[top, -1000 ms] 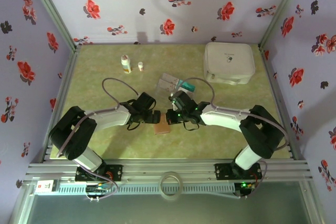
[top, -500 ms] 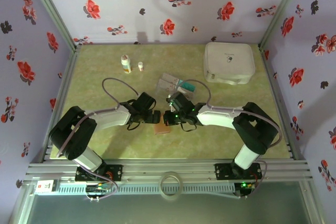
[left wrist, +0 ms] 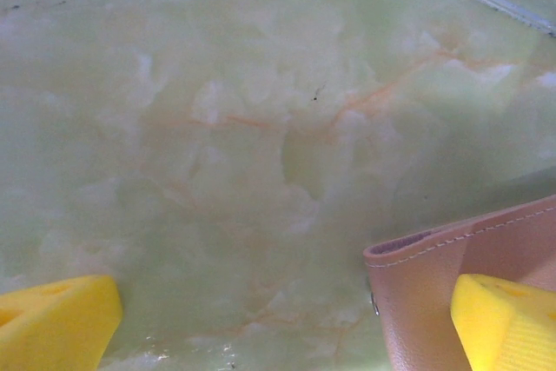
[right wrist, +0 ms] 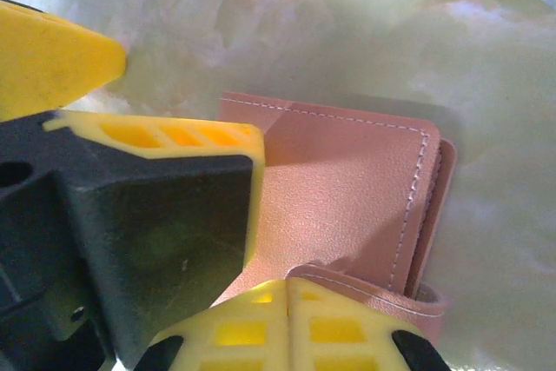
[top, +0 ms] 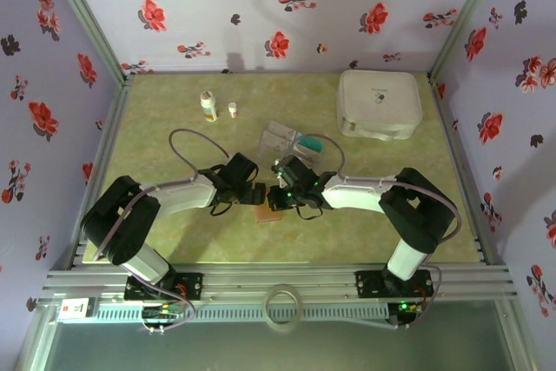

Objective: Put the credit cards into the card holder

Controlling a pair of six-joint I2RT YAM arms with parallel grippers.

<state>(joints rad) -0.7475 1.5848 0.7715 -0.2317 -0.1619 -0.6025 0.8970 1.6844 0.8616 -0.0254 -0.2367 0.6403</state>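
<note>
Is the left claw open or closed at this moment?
Open. On the left claw, the fingertips stand far apart in the left wrist view, table between them; one overlaps the card holder.

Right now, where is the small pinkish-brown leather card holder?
The card holder lies on the green marbled table, front centre in the top view, at the tips of the left gripper and the right gripper.

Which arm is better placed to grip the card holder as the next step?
Probably left: the left tool is open, with one finger over the card holder edge. The right tool is shut.
</note>
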